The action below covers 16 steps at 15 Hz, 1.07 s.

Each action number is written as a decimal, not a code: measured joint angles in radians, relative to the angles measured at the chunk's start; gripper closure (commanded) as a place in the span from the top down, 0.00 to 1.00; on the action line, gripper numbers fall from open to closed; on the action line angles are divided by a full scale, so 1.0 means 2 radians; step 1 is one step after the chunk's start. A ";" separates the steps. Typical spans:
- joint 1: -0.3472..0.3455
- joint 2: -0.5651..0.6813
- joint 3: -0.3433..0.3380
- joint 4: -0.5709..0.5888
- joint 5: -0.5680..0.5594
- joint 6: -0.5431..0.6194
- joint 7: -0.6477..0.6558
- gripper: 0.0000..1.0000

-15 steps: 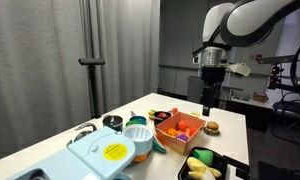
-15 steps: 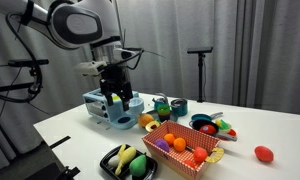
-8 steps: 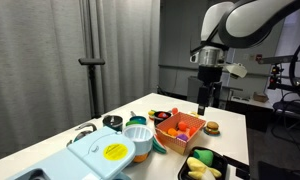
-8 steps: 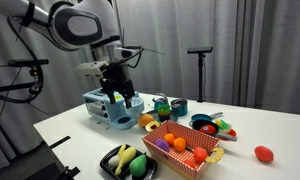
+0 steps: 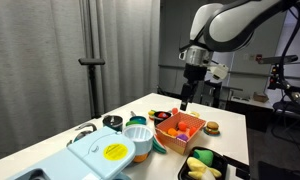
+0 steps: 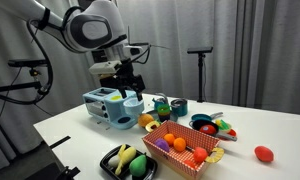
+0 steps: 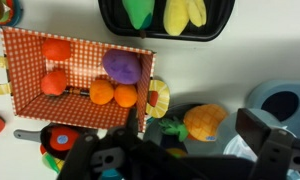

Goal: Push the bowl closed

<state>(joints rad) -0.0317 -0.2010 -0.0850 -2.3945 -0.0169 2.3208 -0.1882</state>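
The bowl (image 5: 140,143) sits beside the blue toy box (image 5: 103,152), sticking out. So I think it's not pushed shut yet & the whole push is left to do. My gripper (image 6: 129,95) hangs in the air near it, not touching. The jaws are open. White table (image 6: 260,125), orange basket (image 6: 180,150) of toy food close by. Grey curtain (image 5: 50,50) behind.
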 measured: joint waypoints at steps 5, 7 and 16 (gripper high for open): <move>0.000 0.066 0.003 0.062 0.014 0.002 0.000 1.00; 0.000 0.096 0.007 0.090 0.022 0.002 -0.001 1.00; -0.002 0.241 0.014 0.233 0.015 -0.018 -0.033 1.00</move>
<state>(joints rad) -0.0362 0.2809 -0.0568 -1.9279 0.0134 2.2840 -0.2537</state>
